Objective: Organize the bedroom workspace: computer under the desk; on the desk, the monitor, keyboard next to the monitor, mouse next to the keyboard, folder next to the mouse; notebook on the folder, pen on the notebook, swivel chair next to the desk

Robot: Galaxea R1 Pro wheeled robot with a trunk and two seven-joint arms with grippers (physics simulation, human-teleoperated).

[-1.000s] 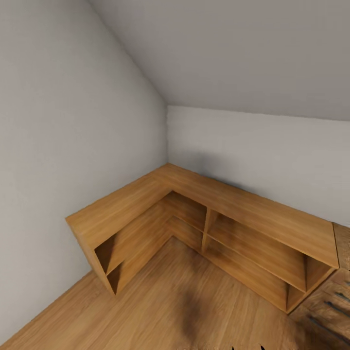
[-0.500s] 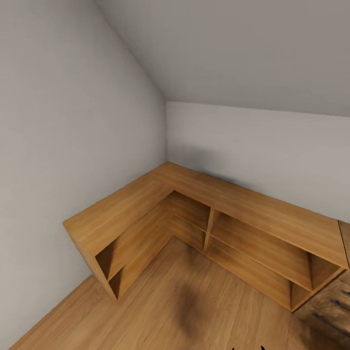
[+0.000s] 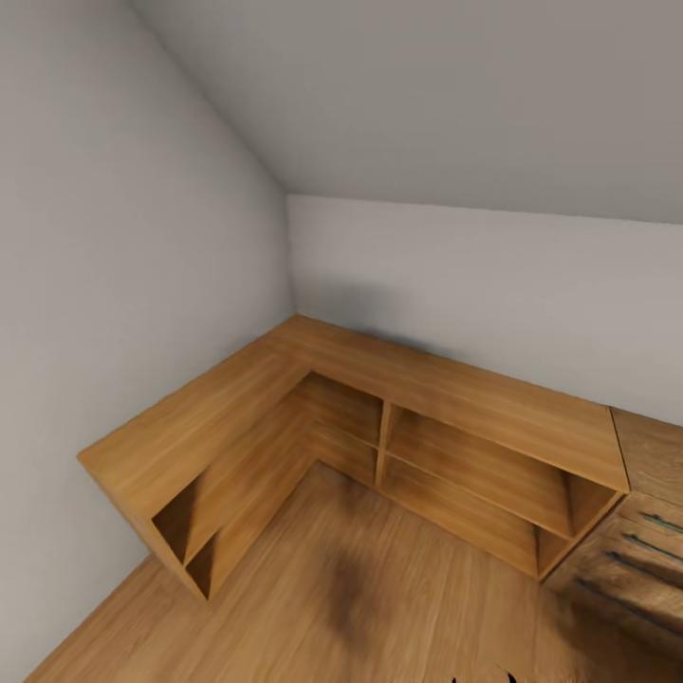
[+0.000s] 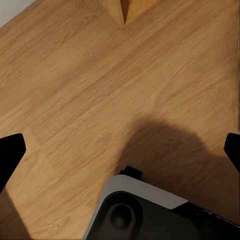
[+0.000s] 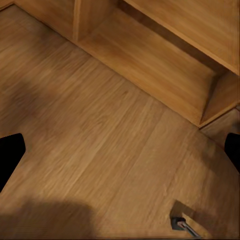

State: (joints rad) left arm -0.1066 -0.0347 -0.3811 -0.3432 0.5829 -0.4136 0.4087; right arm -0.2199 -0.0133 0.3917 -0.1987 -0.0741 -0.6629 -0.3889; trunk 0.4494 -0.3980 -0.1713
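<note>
A low L-shaped wooden shelf unit sits in the corner where two pale grey walls meet under a sloped ceiling. Its open compartments face the wood floor. Just beside its right end stands a wooden dresser with long dark handles.

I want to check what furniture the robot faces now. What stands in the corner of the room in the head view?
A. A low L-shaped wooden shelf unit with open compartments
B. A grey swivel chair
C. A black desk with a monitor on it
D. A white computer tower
A: the head view shows a low L-shaped wooden shelf unit with open compartments, set along both walls on the wooden floor.
</note>
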